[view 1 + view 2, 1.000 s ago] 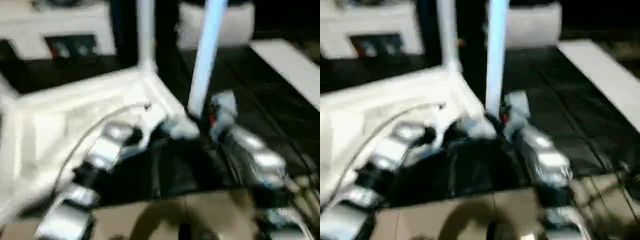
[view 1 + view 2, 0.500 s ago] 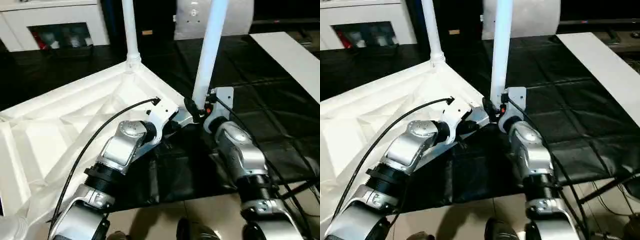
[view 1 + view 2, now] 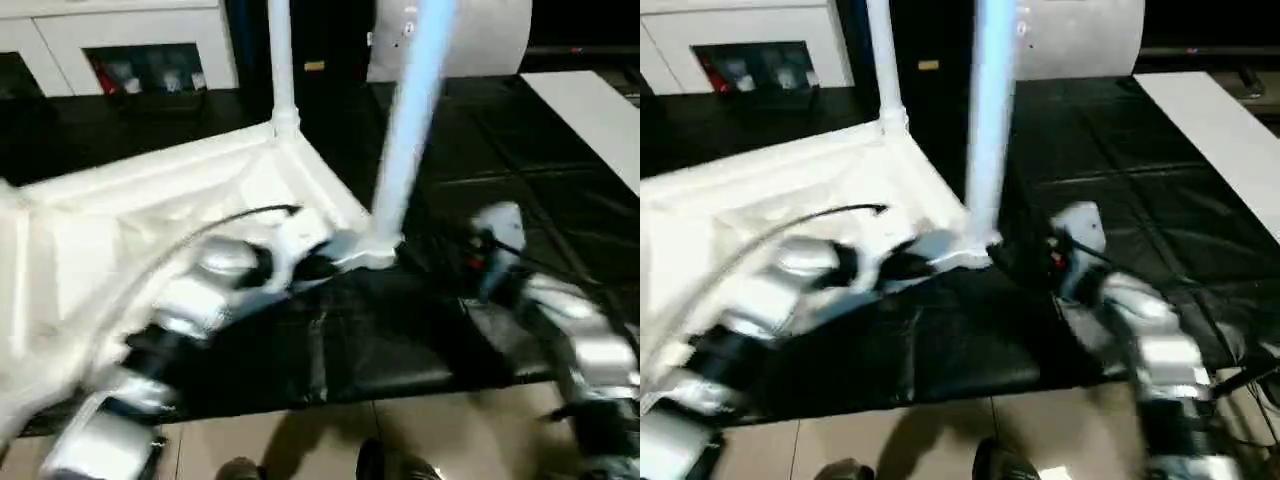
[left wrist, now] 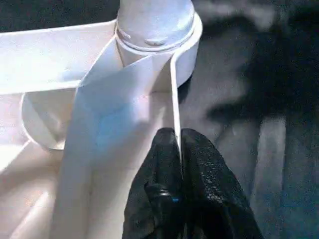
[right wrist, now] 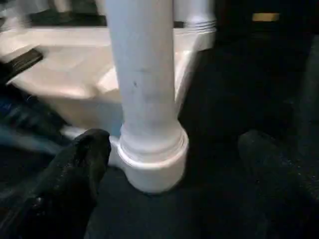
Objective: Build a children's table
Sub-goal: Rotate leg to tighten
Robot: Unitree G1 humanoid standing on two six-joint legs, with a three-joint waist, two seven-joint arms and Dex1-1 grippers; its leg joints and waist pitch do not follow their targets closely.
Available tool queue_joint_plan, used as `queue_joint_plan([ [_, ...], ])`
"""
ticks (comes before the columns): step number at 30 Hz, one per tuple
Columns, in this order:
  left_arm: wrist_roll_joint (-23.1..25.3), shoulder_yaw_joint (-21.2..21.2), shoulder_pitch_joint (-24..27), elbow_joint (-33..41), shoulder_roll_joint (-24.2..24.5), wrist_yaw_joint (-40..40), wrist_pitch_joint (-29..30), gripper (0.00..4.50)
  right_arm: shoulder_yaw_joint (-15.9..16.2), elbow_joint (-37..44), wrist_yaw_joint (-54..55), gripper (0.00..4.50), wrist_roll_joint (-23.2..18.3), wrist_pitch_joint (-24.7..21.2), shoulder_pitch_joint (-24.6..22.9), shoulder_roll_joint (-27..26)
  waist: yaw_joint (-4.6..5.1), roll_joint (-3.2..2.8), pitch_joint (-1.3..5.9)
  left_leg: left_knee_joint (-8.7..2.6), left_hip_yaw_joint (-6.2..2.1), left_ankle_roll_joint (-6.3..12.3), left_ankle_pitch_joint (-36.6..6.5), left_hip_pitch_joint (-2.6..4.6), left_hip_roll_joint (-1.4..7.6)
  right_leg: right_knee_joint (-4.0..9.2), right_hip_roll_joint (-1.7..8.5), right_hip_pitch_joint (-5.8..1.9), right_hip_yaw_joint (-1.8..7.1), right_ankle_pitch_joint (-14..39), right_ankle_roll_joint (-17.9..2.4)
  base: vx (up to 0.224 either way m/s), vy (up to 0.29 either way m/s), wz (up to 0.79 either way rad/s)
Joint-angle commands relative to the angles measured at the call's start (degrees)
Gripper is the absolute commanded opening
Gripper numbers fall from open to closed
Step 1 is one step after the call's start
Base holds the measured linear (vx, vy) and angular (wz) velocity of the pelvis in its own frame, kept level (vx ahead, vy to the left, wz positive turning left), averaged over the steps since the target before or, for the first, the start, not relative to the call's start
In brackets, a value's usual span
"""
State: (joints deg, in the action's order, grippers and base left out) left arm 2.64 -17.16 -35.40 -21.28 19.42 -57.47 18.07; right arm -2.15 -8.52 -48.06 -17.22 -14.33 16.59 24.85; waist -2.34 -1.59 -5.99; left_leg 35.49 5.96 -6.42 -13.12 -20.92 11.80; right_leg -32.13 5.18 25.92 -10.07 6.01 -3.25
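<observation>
The white table top (image 3: 150,210) lies upside down on the black cover, ribs facing up. One white leg (image 3: 282,60) stands in the far corner socket. A second leg (image 3: 408,130) stands in the near corner socket (image 5: 154,159). My left gripper (image 4: 178,137) is shut on the thin rim of the table top just beside that socket, and it also shows at the near corner (image 3: 325,262). My right gripper (image 5: 174,144) is open, its fingers (image 5: 79,169) spread wide, short of the leg base and not touching it (image 3: 470,255).
The black-covered work surface (image 3: 400,340) ends at a front edge with tiled floor below. A white cabinet (image 3: 130,40) stands at the back left, a big white roll (image 3: 480,40) behind the legs, and a white board (image 3: 600,110) lies at the far right.
My right gripper has let go of the near leg's base and drawn back to the right. The leg stays upright in its socket. The left gripper keeps its hold; the camera has shifted.
</observation>
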Motion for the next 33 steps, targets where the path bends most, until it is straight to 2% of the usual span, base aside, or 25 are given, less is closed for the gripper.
queue_joint_plan([
  [1, -0.2, -3.2, -0.3, 0.5, 0.4, -6.1, -3.8, 0.0, 1.1, 2.6, -5.0, 4.46, -1.4, -0.5, -0.5, 1.9, -0.2, 0.63, 4.84, -3.78, 1.71, 8.69, -3.1, -0.91, -0.41, 4.91, 2.45, -6.14, 2.64, 25.9, -1.4, 0.0, 0.0, 0.0],
  [2, -0.3, -3.6, -0.4, 0.4, 0.9, -7.6, -4.7, 0.0, 1.4, 3.1, -6.7, 4.46, -1.7, -0.7, -0.8, 2.9, -0.34, 0.5, 4.88, -3.79, 1.78, 8.54, -3.1, -0.64, -0.22, 4.93, 2.54, -5.9, 2.73, 26.1, -1.6, 0.0, 0.0, 0.0],
  [3, -0.5, -4.2, -0.6, -0.2, 1.7, -9.7, -6.7, 0.0, 2.0, 3.8, -8.7, 4.46, -1.8, -0.3, -1.2, 4.2, -0.52, 0.64, 4.84, -3.78, 1.87, 8.4, -3.2, -0.69, -0.27, 5.01, 2.49, -5.94, 2.66, 26.5, -1.7, 0.0, 0.0, 0.0],
  [5, -0.5, -4.3, -0.6, -0.2, 1.7, -9.8, -6.8, 0.0, 2.0, 3.8, -8.8, 4.46, -1.8, -0.2, -1.2, 4.3, -0.99, 0.62, 5.0, -3.83, 1.85, 8.27, -2.5, -0.59, -0.11, 4.8, 2.54, -5.93, 2.72, 25.8, -1.8, 0.0, 0.0, 0.0],
  [6, -1.3, -6.2, -1.1, -1.2, 4.1, -16.2, -11.2, 0.0, 3.4, 4.8, -14.7, 4.46, -2.8, 0.7, -1.8, 7.4, -1.23, 0.67, 4.96, -3.85, 1.84, 8.49, -2.3, -0.58, -0.07, 4.74, 2.56, -5.9, 2.76, 25.4, -2.2, 0.0, 0.0, 0.0],
  [7, -1.4, -6.6, -1.2, -1.3, 4.6, -17.4, -12.0, 0.0, 3.7, 4.8, -15.7, 4.46, -2.8, 0.9, -1.9, 7.8, -1.37, 0.72, 4.98, -3.88, 1.79, 8.75, -2.4, -0.58, -0.1, 4.74, 2.56, -5.96, 2.8, 25.4, -2.1, 0.0, 0.0, 0.0],
  [9, -1.2, -7.9, -1.9, -2.2, 6.0, -21.7, -15.0, 0.0, 5.0, 4.6, -19.5, 4.29, -3.1, 1.1, -1.6, 9.2, -1.41, 0.71, 5.03, -3.9, 1.76, 9.03, -2.2, -0.67, 0.17, 4.35, 2.69, -5.91, 2.98, 24.0, -2.9, 0.0, 0.0, 0.0],
  [11, -1.0, -8.3, -2.2, -2.5, 6.4, -23.3, -15.8, 0.0, 5.7, 4.6, -21.3, 4.1, -3.3, 0.9, -1.4, 9.6, -1.54, 0.71, 4.96, -3.93, 1.83, 8.76, -2.5, -0.72, 0.1, 4.43, 2.72, -6.01, 2.97, 24.7, -3.0, 0.0, 0.0, 0.0],
  [12, -1.0, -8.6, -2.5, -2.7, 6.6, -24.4, -16.4, 0.0, 6.2, 4.6, -22.3, 3.98, -3.4, 0.7, -1.3, 9.9, -1.58, 1.02, 4.9, -3.98, 1.9, 8.38, -2.6, -0.69, 0.16, 4.48, 2.75, -5.99, 2.99, 25.1, -2.9, 0.0, 0.0, 0.0],
  [13, -1.0, -8.8, -2.8, -2.9, 6.7, -25.1, -16.7, 0.0, 6.5, 4.5, -23.1, 3.84, -3.4, 0.4, -1.1, 10.0, -1.74, 0.92, 4.87, -4.01, 1.9, 8.17, -2.5, -0.67, 0.16, 4.44, 2.74, -5.97, 3.0, 25.4, -2.9, 0.0, 0.0, 0.0],
  [15, -1.0, -9.2, -3.3, -3.3, 6.7, -26.0, -17.5, 0.0, 7.4, 4.3, -24.2, 3.84, -3.5, 0.1, -0.6, 10.2, -1.92, 0.92, 4.93, -4.01, 1.97, 7.88, -2.4, -0.71, 0.18, 4.44, 2.79, -6.07, 3.01, 25.5, -2.7, 0.0, 0.0, 0.0],
  [24, -1.0, -9.6, -4.8, -6.1, 6.2, -27.6, -20.2, 0.0, 10.2, 3.3, -28.2, 3.0, -4.1, -0.3, 1.3, 9.7, -2.32, 0.98, 5.03, -3.94, 2.14, 7.37, -2.2, -0.68, 0.04, 4.55, 2.58, -6.04, 2.9, 25.9, -1.8, 0.0, 0.0, 0.0],
  [25, -1.1, -9.6, -4.9, -6.2, 6.2, -27.7, -20.3, 0.0, 10.3, 3.2, -28.5, 2.94, -4.2, -0.6, 1.4, 9.6, -2.22, 1.66, 4.91, -3.97, 2.24, 7.43, -2.2, -0.78, 0.03, 4.61, 2.55, -6.03, 2.94, 26.0, -1.6, 0.0, 0.0, 0.0],
  [26, -1.1, -9.6, -4.9, -6.4, 6.2, -27.8, -20.5, 0.0, 10.5, 3.1, -28.8, 2.94, -4.3, -0.8, 1.6, 9.6, -2.35, 1.39, 4.95, -3.99, 2.16, 7.32, -1.9, -0.79, 0.0, 4.43, 2.62, -6.09, 2.95, 26.0, -1.5, 0.0, 0.0, 0.0],
  [27, -1.2, -9.6, -4.9, -6.4, 6.2, -27.8, -20.6, 0.0, 10.7, 2.9, -29.0, 2.69, -4.3, -0.9, 1.7, 9.5, -2.34, 1.31, 4.93, -3.97, 2.15, 7.36, -1.8, -0.75, 0.07, 4.45, 2.62, -5.99, 2.93, 26.1, -1.4, 0.0, 0.0, 0.0],
  [30, -1.2, -9.6, -4.9, -6.5, 6.3, -27.8, -20.6, 0.0, 11.1, 2.4, -29.6, 2.55, -4.5, -1.5, 2.0, 9.4, -2.34, 1.39, 4.92, -4.01, 2.16, 7.06, -2.2, -0.76, 0.07, 4.59, 2.67, -6.01, 2.89, 26.7, -1.1, 0.0, 0.0, 0.0],
  [31, -1.3, -9.6, -4.8, -6.6, 6.3, -27.8, -20.5, 0.0, 11.2, 2.4, -29.9, 2.32, -4.7, -1.8, 2.0, 9.5, -2.36, 1.38, 4.92, -4.0, 2.19, 6.97, -2.4, -0.71, 0.01, 4.65, 2.62, -5.99, 2.87, 27.0, -1.0, 0.0, 0.0, 0.0],
  [33, -1.4, -9.4, -4.4, -6.4, 6.6, -28.0, -20.2, 0.0, 11.5, 2.9, -30.1, 2.19, -5.0, -2.4, 1.5, 9.4, -2.42, 1.41, 4.91, -4.02, 2.17, 6.92, -2.3, -0.74, 0.02, 4.65, 2.63, -6.0, 2.86, 27.1, -0.8, 0.0, 0.0, 0.0],
])
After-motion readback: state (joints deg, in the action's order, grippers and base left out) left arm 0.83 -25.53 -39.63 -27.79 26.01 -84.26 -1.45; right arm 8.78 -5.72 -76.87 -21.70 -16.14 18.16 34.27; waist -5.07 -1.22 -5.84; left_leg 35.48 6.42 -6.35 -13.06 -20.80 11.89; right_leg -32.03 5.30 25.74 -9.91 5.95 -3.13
